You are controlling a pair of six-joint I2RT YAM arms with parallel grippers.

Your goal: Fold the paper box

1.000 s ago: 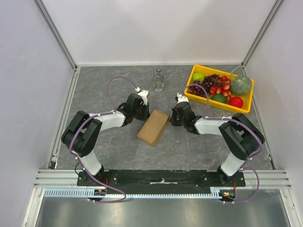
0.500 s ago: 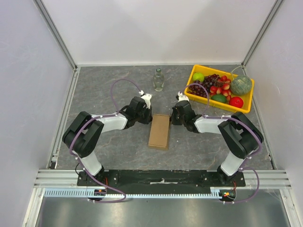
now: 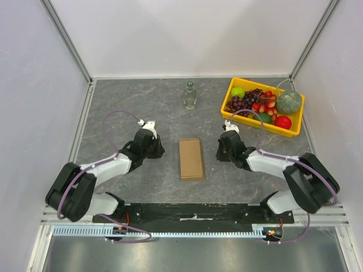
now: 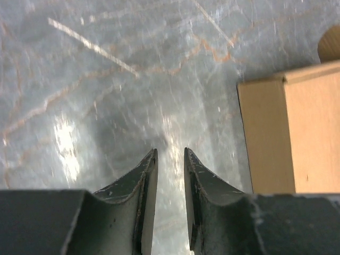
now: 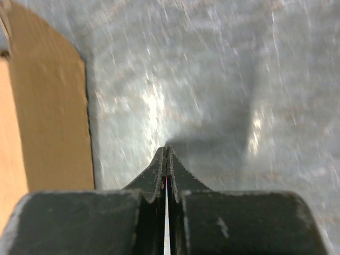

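Left gripper [image 4: 170, 154] hovers low over the table [image 3: 125, 107], its fingers a narrow gap apart with nothing between them and bare stone ahead. To its right, clear of it, lies the paper box [image 3: 191, 158], closed and flat, its long edges running away from the bases, with free room on both sides. Right gripper [image 5: 167, 150] sits beyond the box's right edge, fingers pressed together, holding nothing. Half a second ago both grippers crowded the box's far end; now each has drawn outward. The box, skewed a second ago, lies straight.
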